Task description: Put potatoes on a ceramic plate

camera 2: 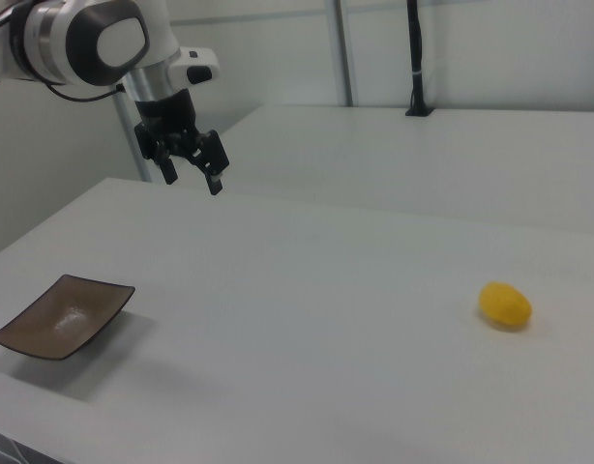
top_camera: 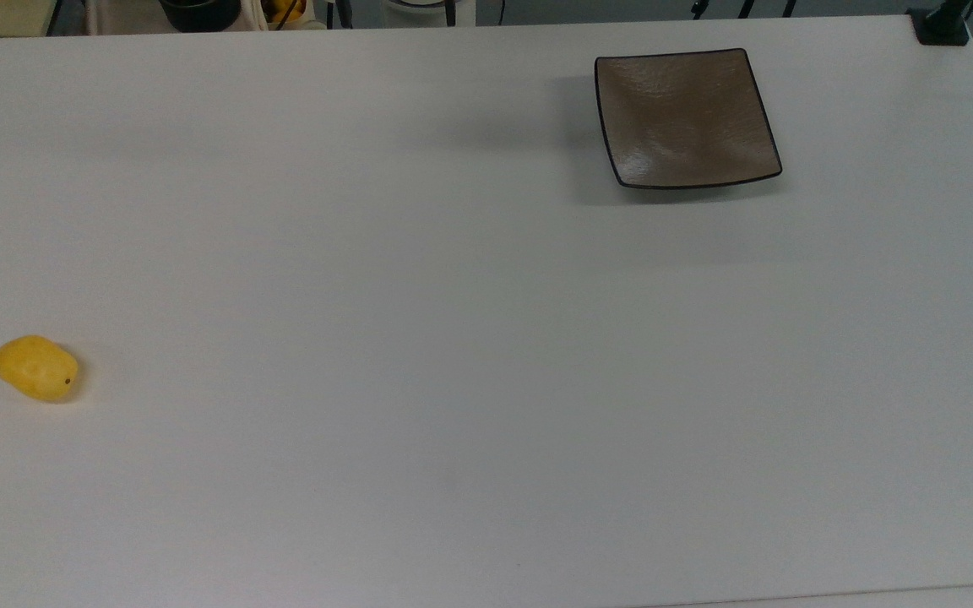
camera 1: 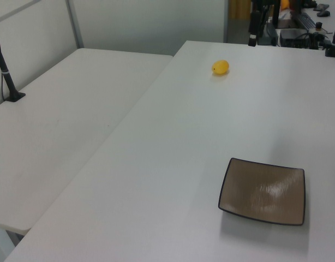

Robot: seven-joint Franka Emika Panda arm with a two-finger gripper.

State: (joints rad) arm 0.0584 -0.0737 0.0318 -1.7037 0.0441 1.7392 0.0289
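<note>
- In the right view, the plate point(camera 2: 63, 317) sits nearest, at the right view's lower left on the white table point(camera 2: 307, 319); it is square, glossy brown-grey with a thin dark rim and upturned corners, and nothing lies on it.
- The potato point(camera 2: 505, 304), small, smooth and bright yellow, lies on the table at the right view's right, well apart from the plate.
- Farther back, the gripper point(camera 2: 192, 174) hangs above the table's far edge, its two dark fingers spread apart and holding nothing.
- In the top view, the potato point(top_camera: 35, 368) lies by the top view's left edge, a tiny dark spot at one end, and the plate point(top_camera: 686, 118) sits toward the upper right.
- A second white table point(camera 1: 58, 125) stands alongside in the left view.
</note>
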